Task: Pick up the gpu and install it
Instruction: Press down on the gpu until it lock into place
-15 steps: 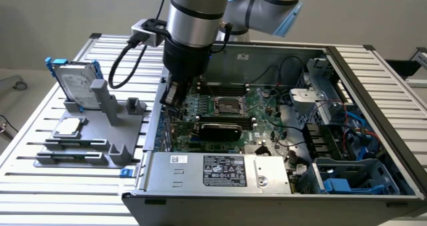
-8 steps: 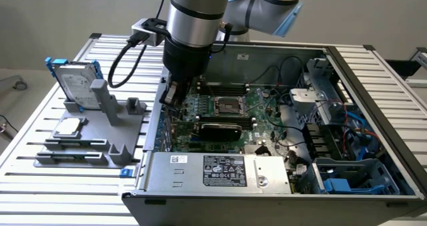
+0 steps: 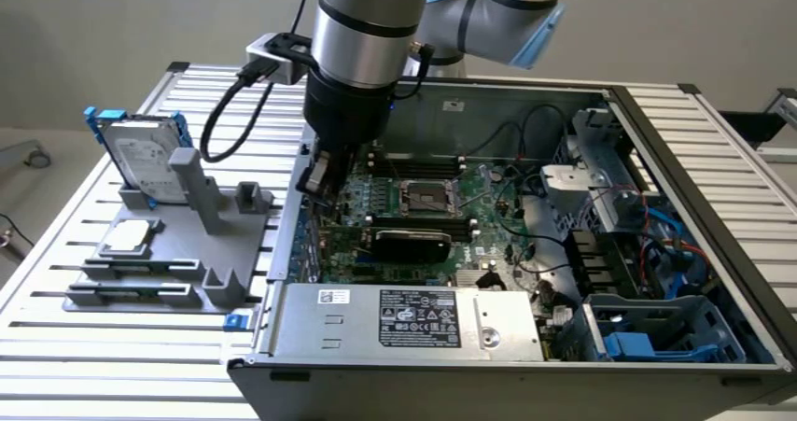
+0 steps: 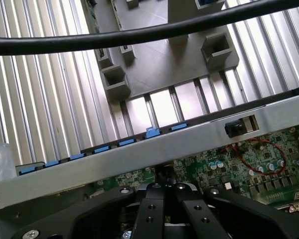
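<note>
Ribbed aluminium slats form the table (image 3: pixel 75 346) under everything, with a pale wall behind. Nearest the exterior view's camera, the open computer case (image 3: pixel 697 365) lies on its side, its silver power supply (image 3: pixel 412 323) with a black label sitting along the near edge. Beside the case, toward the table's edge on the exterior view's left, a grey holder (image 3: pixel 162 262) carries a silver hard drive (image 3: pixel 140 150) with blue rails standing upright.

Inside the case, just beyond the power supply, the gpu (image 3: pixel 412 244) sits on the green motherboard (image 3: pixel 498 206) with its black rounded shroud showing, close below the processor socket (image 3: pixel 430 195). It looks seated on the board, apart from the tool.

Farther back, the gripper (image 3: pixel 317 183) hangs over the case wall (image 4: pixel 139 159) on the exterior view's left, its fingers (image 4: pixel 154 199) pressed together with nothing between them, the tips high above the motherboard near that wall. A black cable (image 4: pixel 139 35) crosses the wrist view.
</note>
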Available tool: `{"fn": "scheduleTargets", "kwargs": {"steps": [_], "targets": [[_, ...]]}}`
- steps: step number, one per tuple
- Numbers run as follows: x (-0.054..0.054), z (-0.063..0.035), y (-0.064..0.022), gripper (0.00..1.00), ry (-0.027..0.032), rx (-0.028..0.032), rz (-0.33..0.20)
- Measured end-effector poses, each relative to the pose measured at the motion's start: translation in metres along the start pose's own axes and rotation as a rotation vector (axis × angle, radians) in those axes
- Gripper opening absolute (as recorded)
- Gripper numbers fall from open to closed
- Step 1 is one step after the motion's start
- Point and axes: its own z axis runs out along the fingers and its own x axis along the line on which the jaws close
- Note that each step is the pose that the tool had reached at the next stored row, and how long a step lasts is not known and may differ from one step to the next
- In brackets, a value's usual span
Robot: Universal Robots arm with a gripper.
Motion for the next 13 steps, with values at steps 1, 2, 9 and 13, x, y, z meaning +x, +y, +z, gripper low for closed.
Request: {"fn": "scheduleTargets", "kwargs": {"steps": [1,2,9,13], "targets": [[0.0000,0.0000,0.0000,0.11,-0.0001,-0.0006,0.002],[0.0000,0.0000,0.0000,0.11,-0.0004,-0.0011,0.003],[0.0007,0.0002,-0.0003,0.11,-0.0014,-0.0023,0.008],[0.0009,0.0006,-0.0005,0.11,-0.0013,-0.0026,0.010]]}}
